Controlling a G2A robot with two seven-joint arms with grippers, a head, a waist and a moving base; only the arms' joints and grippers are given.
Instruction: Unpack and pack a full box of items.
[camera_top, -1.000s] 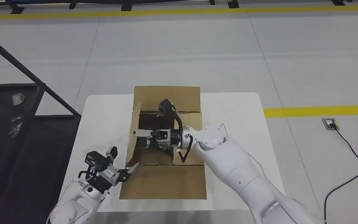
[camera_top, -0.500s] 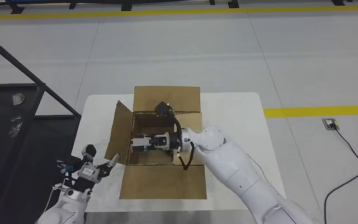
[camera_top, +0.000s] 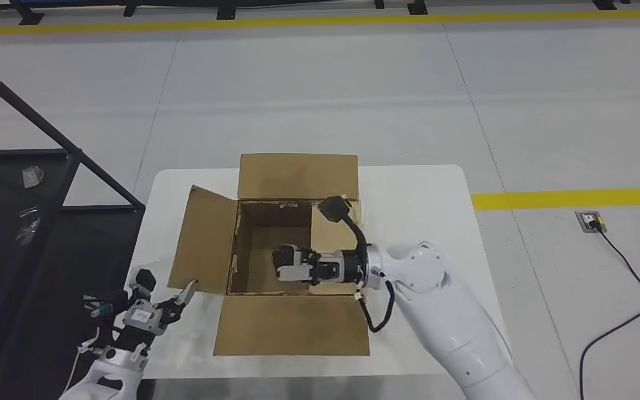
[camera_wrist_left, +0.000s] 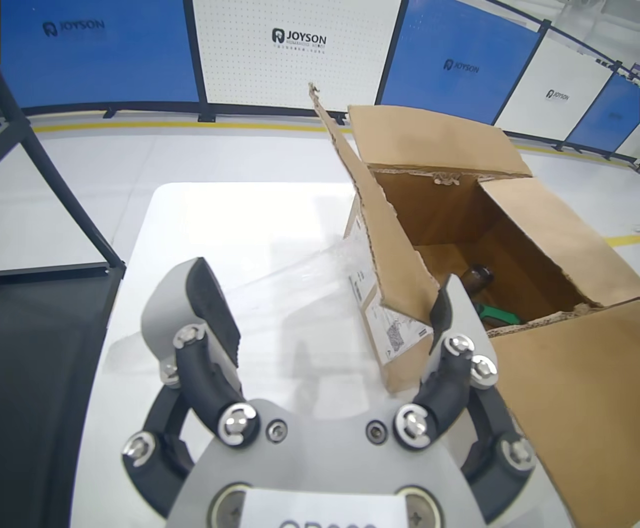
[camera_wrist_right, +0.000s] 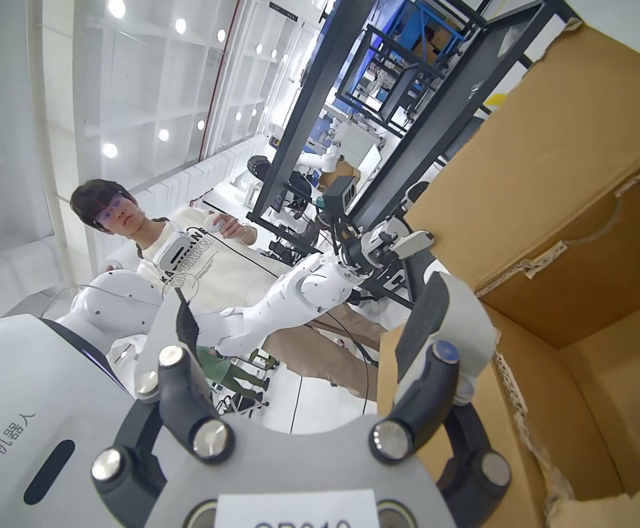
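A brown cardboard box (camera_top: 298, 178) stands open in the middle of the white table (camera_top: 420, 200), its left flap (camera_top: 203, 240) folded outward. My right gripper (camera_top: 282, 265) hangs over the box's opening, open and holding nothing; the right wrist view has it (camera_wrist_right: 305, 325) beside a cardboard flap (camera_wrist_right: 550, 200). My left gripper (camera_top: 165, 303) is open near the table's front left corner, apart from the box. From its own wrist view the left gripper (camera_wrist_left: 325, 305) faces the raised left flap (camera_wrist_left: 385, 240). Deep inside lie a brown bottle (camera_wrist_left: 477, 277) and a green item (camera_wrist_left: 495, 312).
A black metal rack (camera_top: 40, 200) stands just off the table's left side. The front flap (camera_top: 290, 325) lies flat toward the table's near edge. Bare table shows to the left (camera_wrist_left: 225, 235) and right of the box.
The box's left flap has swung outward. My left gripper has drawn back to the left front corner. My right gripper has shifted rightward over the box's opening.
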